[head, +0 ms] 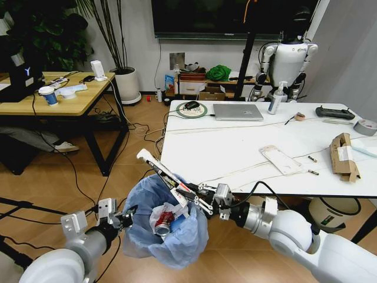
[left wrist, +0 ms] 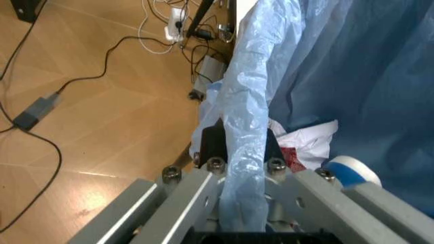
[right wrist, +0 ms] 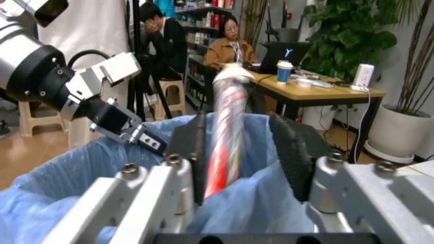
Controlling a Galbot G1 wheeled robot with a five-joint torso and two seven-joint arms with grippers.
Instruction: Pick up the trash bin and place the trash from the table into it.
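The trash bin (head: 168, 227), lined with its crinkled blue bag, hangs off the floor in front of my base, just off the near left corner of the tabletop (head: 235, 147). My left gripper (head: 125, 219) has it by the rim on the left side; in the left wrist view its fingers (left wrist: 211, 145) are clamped on the fold of blue bag (left wrist: 247, 127) over the rim. Inside the bin I can see a crushed red-white can (head: 163, 226) and crumpled white paper (left wrist: 305, 142).

My right gripper (head: 187, 196) is over the bin's mouth, reaching in from the right. In the right wrist view a red-and-white wrapper (right wrist: 227, 132) lies against one of its fingers (right wrist: 193, 152), the opposite finger stands apart from it, and the wrapper is blurred. The same long piece slants up and to the left above the bin in the head view.

On the tabletop, a flat white packet (head: 281, 159) and a torn brown cardboard box (head: 343, 156) lie well to the right, with a silver laptop (head: 237, 111) at the far edge.
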